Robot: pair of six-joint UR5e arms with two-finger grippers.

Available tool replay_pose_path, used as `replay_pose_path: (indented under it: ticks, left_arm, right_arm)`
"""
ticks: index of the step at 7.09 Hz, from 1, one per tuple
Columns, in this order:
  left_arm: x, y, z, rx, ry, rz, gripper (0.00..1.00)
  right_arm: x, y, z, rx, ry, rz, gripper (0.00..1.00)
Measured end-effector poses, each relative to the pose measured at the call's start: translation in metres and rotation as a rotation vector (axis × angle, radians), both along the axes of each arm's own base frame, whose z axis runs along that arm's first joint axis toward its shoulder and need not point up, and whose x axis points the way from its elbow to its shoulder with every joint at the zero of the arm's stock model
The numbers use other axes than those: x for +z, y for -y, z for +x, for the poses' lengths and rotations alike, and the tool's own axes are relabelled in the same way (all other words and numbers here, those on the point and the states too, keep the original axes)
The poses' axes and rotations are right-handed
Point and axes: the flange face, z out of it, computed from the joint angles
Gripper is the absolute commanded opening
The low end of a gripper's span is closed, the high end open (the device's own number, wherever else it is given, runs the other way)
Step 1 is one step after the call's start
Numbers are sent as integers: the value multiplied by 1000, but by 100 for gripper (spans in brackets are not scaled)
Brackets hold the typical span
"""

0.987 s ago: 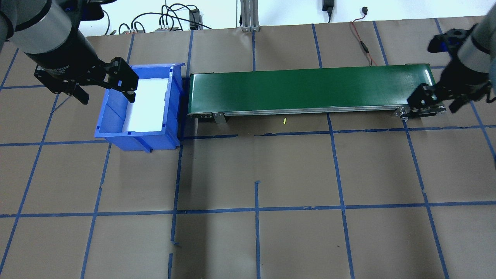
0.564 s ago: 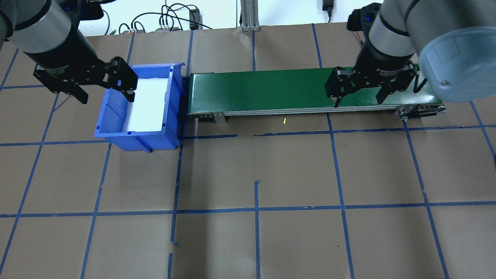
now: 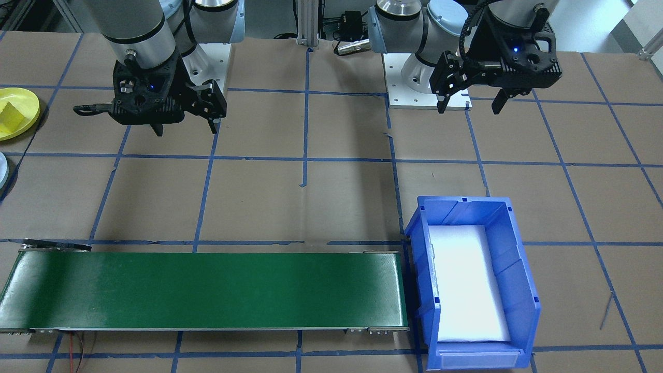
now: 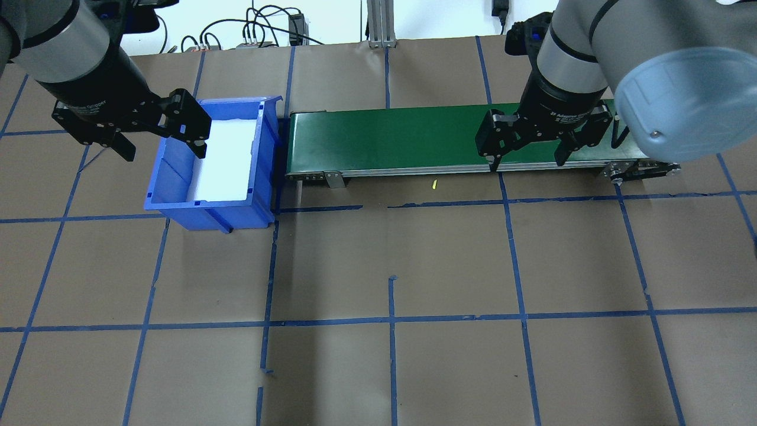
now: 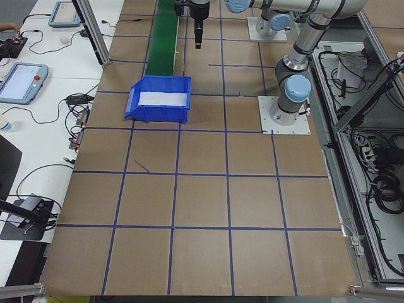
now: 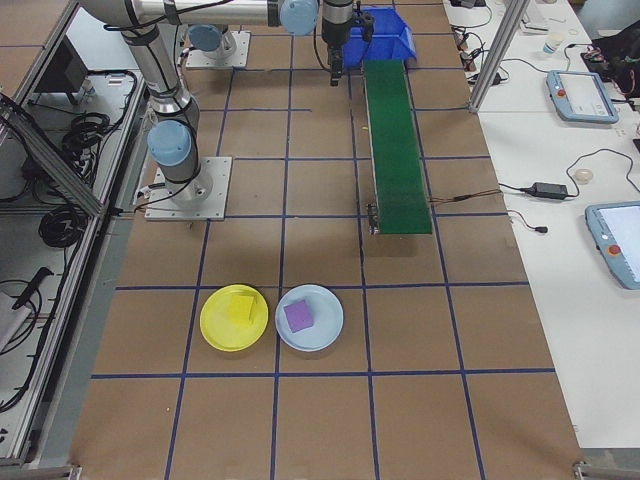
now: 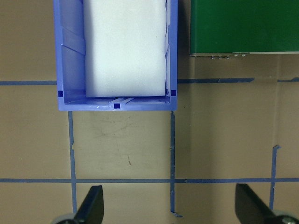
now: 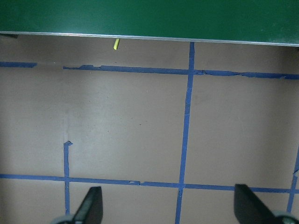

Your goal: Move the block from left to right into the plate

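The yellow plate [image 6: 222, 330] lies on the table beyond the conveyor's right end and holds a yellow block [image 6: 241, 307]. It also shows at the edge of the front-facing view, plate [image 3: 26, 101] and block [image 3: 10, 115]. My right gripper [image 4: 525, 163] hangs open and empty over the table in front of the green conveyor [image 4: 414, 139]; its wrist view shows bare table between the fingers [image 8: 91, 207]. Over the table in front of the blue bin [image 4: 171, 177] my left gripper [image 4: 164, 148] stands open, holding nothing. No block lies on the belt or in the bin.
A light-blue plate [image 6: 322, 335] with a purple block [image 6: 299, 315] sits beside the yellow one. White foam [image 7: 125, 46] lines the bin. A small yellow scrap [image 4: 433, 184] lies in front of the conveyor. Cables run along the table's far edge.
My right arm has swung left from the conveyor's right end to over the table in front of the belt's right part, gripper still open. The left arm has not moved.
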Motion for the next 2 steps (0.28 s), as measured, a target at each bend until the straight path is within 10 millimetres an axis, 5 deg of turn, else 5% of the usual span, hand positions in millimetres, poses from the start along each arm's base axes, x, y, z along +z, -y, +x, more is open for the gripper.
replay_pose_path:
  ticks: [2]
  left_arm:
    - [-8,-3,-4,-9,3,32,100]
  right_arm:
    - [-2,1,-5,6,-2,9,100]
